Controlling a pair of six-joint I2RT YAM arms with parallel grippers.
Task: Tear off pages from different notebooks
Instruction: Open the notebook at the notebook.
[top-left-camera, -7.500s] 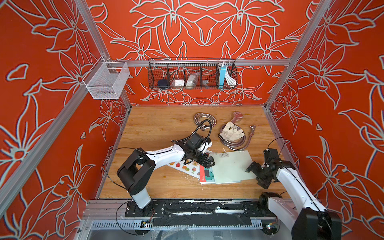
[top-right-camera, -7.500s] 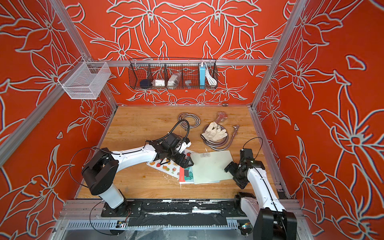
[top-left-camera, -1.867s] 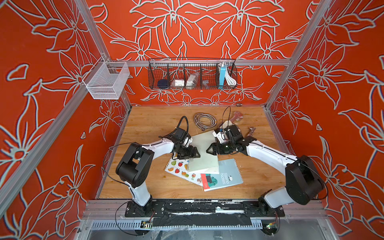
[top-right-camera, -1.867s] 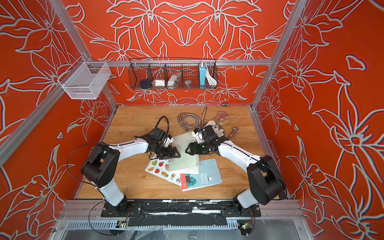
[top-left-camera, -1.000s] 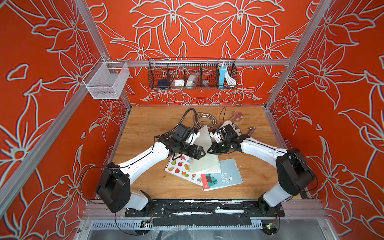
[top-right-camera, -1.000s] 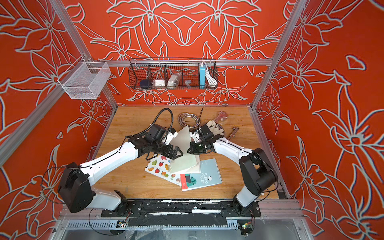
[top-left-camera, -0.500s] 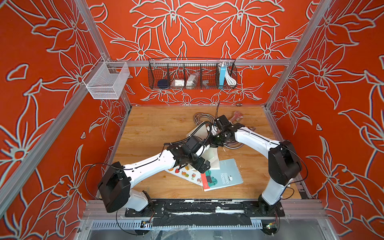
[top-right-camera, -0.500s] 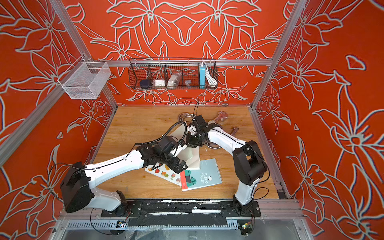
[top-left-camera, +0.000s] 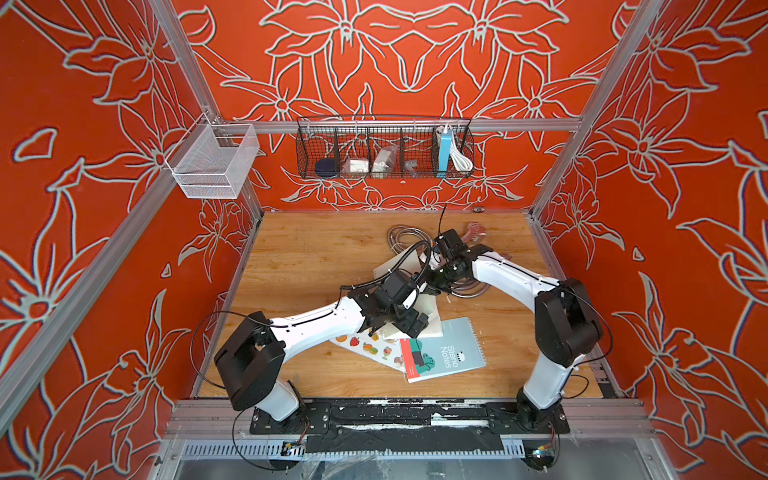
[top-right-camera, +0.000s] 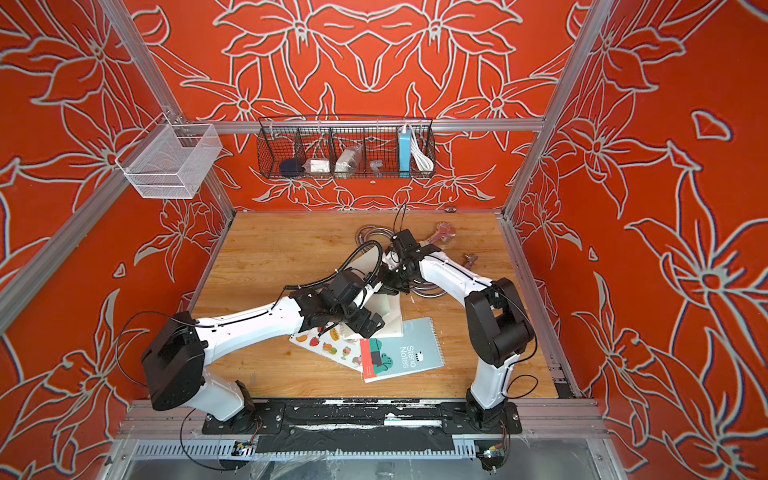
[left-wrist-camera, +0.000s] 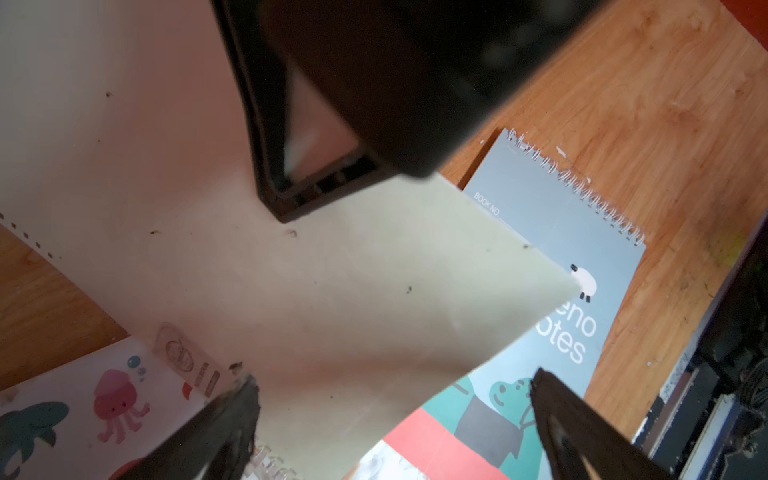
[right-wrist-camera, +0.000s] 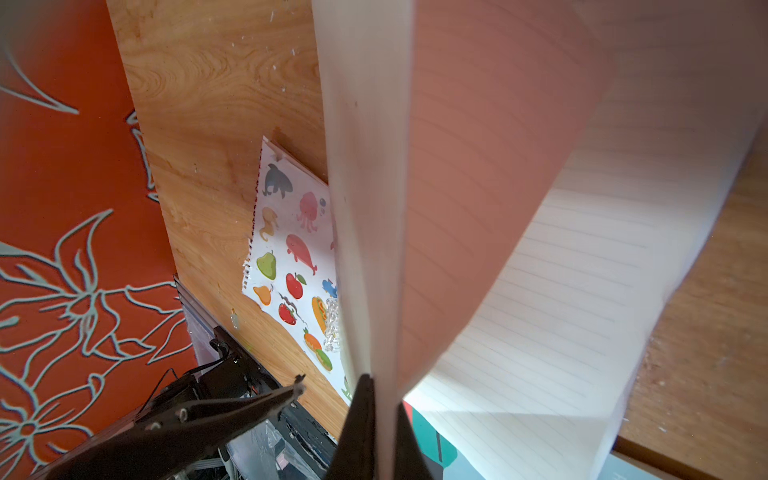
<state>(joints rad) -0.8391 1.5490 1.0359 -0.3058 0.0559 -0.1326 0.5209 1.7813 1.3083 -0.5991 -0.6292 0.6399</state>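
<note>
Thin white lined paper: the page (right-wrist-camera: 478, 166) is light, limp and easy to tear. The right gripper (right-wrist-camera: 380, 419) pinches its edge, lifted above the pale notebook (left-wrist-camera: 332, 270) on the worktop (top-left-camera: 311, 257). The left gripper (left-wrist-camera: 392, 380) hovers spread wide over it; better to press near the binding.

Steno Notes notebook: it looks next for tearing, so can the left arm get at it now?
Probably yes. The left gripper hangs open beside the Steno Notes notebook, whose spiral edge and most of the cover lie bare; only a corner of the pale notebook overlaps it.
</note>
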